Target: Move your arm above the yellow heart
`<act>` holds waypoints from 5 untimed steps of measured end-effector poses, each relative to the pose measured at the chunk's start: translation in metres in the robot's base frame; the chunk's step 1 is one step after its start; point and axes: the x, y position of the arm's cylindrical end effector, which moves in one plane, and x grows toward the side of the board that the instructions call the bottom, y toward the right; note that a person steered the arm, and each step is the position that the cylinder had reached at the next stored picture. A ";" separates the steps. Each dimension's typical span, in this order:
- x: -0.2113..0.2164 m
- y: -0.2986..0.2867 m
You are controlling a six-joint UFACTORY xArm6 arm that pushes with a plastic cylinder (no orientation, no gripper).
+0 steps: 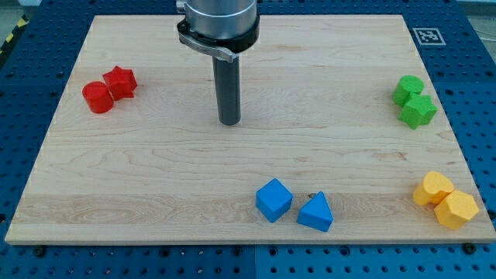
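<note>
Item 1. Tabletop (155, 178): pale wooden board on a blue perforated base, carrying 8 small coloured blocks in 4 pairs.

Item 2. End effector: a straight dark rod hung from a grey collar, entering at the view's top. My tip (229, 122) is placed on bare wood in the upper middle of the tabletop, well apart from every block. No jaws are fitted, so nothing can open or close, and nothing is held or touched.

Item 3. Yellow heart-shaped block (432, 188): located near the view's bottom right corner, touching a yellow hexagonal block (456, 208) that lies just below and to its right. Which of the 2 is the heart is judged from outline only; the lobed upper-left one is taken as such.

Item 4. Other stock: red cylinder block (98, 97) touching red star block (121, 81) at the view's left; 2 green blocks (408, 89) (418, 111) touching at the view's right, shapes unclear; blue cube (273, 199) and blue triangular block (315, 212) just beside each other at the view's bottom centre.

Item 5. Governing relation: the heart lies far to the view's right and lower than my tip. The spot sought is judged to sit between the green pair and the heart, so a rightward, slightly downward path is indicated, with the green blocks to be passed closely.
</note>
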 end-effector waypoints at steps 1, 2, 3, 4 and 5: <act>0.006 0.005; 0.019 0.042; 0.021 0.066; 0.018 0.079; 0.018 0.093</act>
